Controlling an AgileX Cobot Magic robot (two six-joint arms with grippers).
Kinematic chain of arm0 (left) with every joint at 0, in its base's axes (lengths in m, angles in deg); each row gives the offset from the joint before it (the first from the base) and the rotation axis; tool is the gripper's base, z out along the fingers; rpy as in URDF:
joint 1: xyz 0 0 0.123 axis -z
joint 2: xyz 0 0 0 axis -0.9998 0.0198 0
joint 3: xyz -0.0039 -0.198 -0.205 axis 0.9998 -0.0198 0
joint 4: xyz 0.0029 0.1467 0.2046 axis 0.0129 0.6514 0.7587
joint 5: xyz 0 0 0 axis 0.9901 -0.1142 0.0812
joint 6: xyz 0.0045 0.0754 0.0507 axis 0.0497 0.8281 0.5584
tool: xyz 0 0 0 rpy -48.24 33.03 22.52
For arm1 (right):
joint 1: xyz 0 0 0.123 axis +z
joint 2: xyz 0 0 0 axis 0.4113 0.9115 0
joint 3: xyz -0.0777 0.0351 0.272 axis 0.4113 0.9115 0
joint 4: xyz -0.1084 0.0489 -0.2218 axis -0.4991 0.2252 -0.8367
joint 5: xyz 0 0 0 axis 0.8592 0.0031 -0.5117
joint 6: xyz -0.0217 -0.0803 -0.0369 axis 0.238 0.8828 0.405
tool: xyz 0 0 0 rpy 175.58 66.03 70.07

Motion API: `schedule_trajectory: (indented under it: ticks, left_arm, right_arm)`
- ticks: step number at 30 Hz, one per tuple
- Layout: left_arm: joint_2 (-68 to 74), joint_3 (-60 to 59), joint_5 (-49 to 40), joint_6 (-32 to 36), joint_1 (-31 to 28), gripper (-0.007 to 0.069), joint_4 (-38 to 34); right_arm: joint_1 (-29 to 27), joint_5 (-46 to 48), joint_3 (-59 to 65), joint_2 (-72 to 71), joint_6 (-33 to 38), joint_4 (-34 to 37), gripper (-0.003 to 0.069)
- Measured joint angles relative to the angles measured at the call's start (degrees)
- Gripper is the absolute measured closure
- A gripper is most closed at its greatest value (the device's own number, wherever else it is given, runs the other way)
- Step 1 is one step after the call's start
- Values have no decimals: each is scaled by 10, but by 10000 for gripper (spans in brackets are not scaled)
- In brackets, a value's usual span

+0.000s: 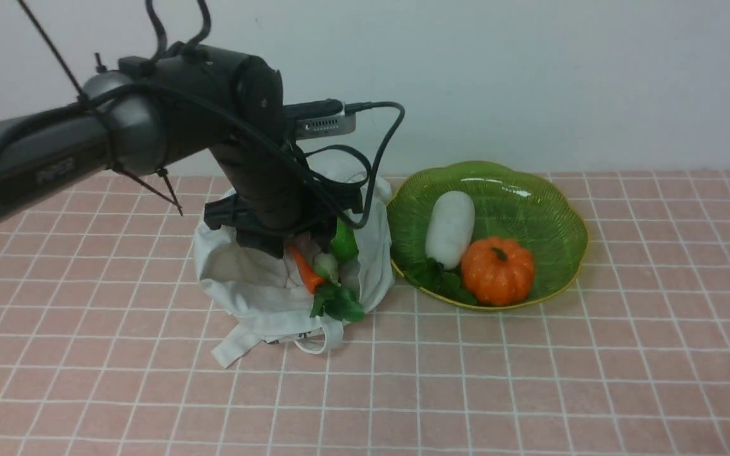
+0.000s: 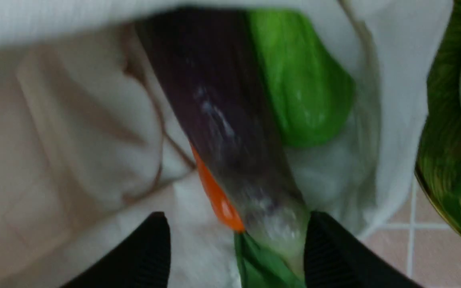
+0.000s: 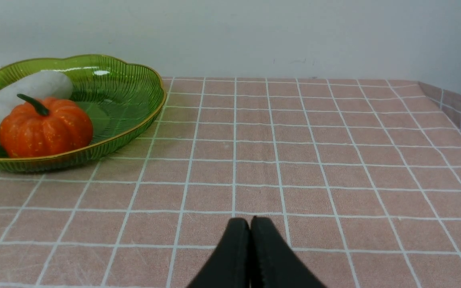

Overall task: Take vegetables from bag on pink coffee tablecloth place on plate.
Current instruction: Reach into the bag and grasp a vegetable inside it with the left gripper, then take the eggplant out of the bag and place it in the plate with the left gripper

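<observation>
Inside bag (image 1: 254, 297), left claw (image 2: 236, 224) spread around eggplant (image 2: 218, 120); right claw (image 3: 250, 240) closed, empty; arm lettering (image 1: 54, 171) unreadable.

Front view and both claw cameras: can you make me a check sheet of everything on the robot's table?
Surface: pink tablecloth with a white grid.
Job's things: bag open beside the plate; eggplant, carrot and gourd in the bag.
Clutter: radish and pumpkin lie in the plate.
Claws: left claw open inside the bag, one finger on each side of the eggplant's cap end; right claw shut, empty, over bare cloth.
Cables: black cables loop off the left arm above the bag.
Surroundings: plain pale wall; nothing else seen.
</observation>
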Motion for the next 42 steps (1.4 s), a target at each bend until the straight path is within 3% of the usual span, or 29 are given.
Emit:
schedule_trajectory:
  ticks: [4,11,16,17,24,29,36,42]
  left_arm:
    - [31,4,37,-6,0,217,38]
    - [60,4,97,-30,0,218,23]
    - [65,4,94,-37,0,300,8]
    - [63,4,88,-37,0,328,8]
    - [3,15,-16,-1,1,332,18]
    - [-96,25,-190,49,1,332,15]
    - [-137,26,-205,81,17,333,-51]
    - [-110,26,-205,132,83,333,-112]
  right_arm:
    - [0,0,0,0,0,0,673]
    - [0,0,0,0,0,0,673]
    - [0,0,0,0,0,0,673]
    - [0,0,0,0,0,0,673]
    - [0,0,0,0,0,0,673]
    - [0,0,0,0,0,0,673]
    - [0,0,0,0,0,0,673]
    - [0,0,0,0,0,0,673]
